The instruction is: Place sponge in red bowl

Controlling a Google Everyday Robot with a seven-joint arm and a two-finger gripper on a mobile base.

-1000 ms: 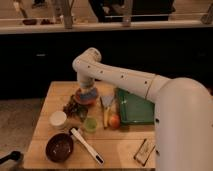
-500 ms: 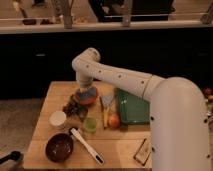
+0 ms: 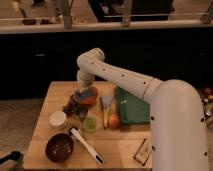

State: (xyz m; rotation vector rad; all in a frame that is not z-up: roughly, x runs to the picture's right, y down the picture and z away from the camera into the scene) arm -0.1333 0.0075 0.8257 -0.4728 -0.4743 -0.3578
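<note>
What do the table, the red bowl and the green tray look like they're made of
Table: pale wood, matt, faint grain. Red bowl: probably plastic, smooth uniform orange-red. Green tray: likely plastic, flat even colour. The gripper sits right over the red bowl, the blue-grey sponge beneath it.

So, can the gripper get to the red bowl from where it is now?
Probably yes. The gripper is already right over the red bowl on the wooden table, with the sponge at the bowl's opening. Nothing stands between them.
</note>
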